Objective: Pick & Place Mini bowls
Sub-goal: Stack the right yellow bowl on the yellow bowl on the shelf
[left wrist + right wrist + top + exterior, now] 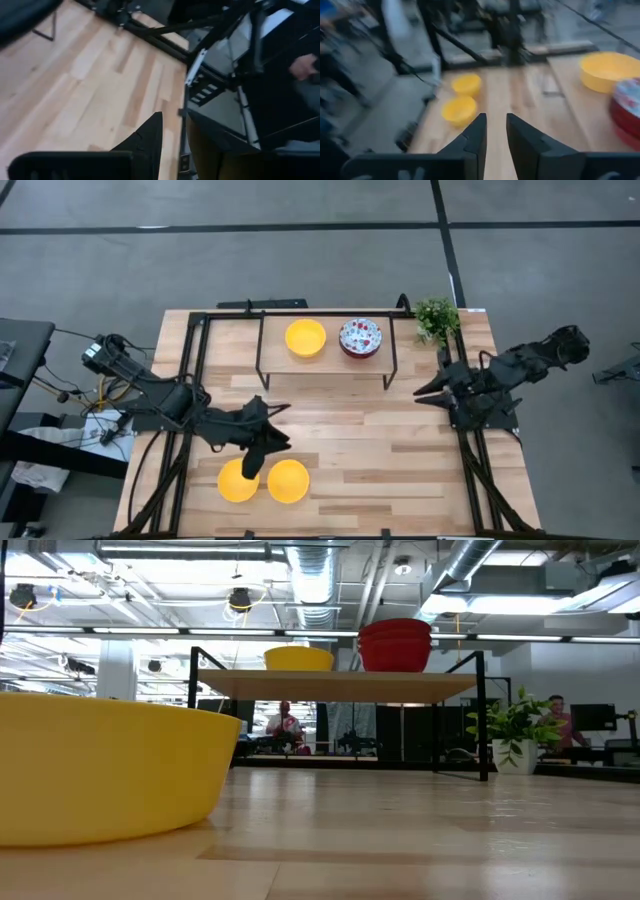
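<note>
While jaws perhaps empty, yellow bowls (263,481) tabletop.

Lighting is even and bright, coming from long ceiling strip lights (150,630) in the low view. The pale wooden slatted tabletop (350,430) shows only soft shadows under the arms. Right wrist view is motion-blurred throughout (background worst). The nearest plain yellow round bowl (100,770) is out of focus.
</note>
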